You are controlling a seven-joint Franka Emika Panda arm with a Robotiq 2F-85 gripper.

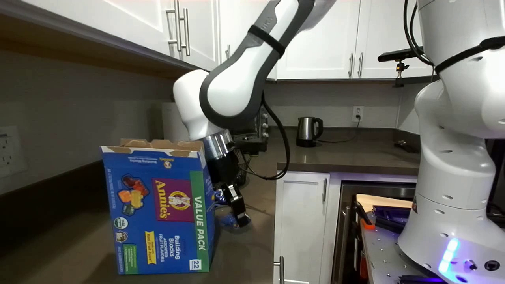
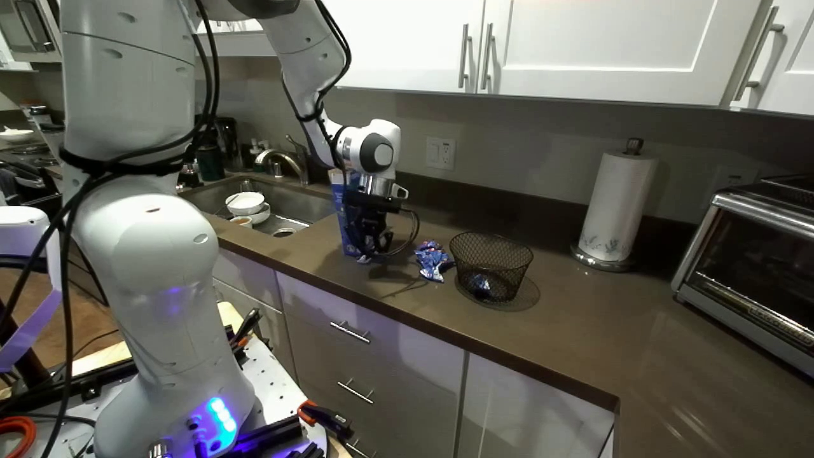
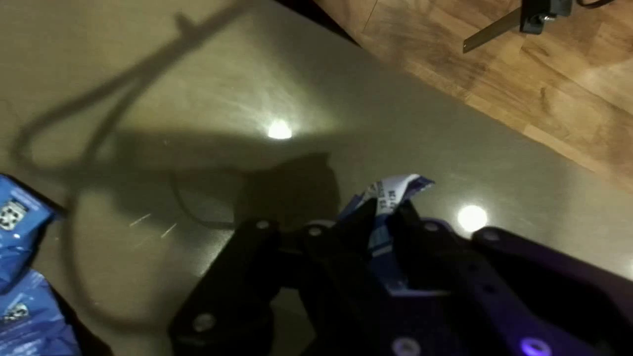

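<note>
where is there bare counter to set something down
Bare counter lies between the basket and the toaster oven, in front of the paper towels. Crowded from the basket past the packets to the gripper and blue box.

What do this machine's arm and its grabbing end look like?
The arm is mostly white, with rounded joints, dark grey trim, faint lettering on one panel and black straps. Black cables run along it, and a silver collar circles its lower end. Its base has a glowing blue light strip. The gripper is black, with linked fingers and round screw heads.
</note>
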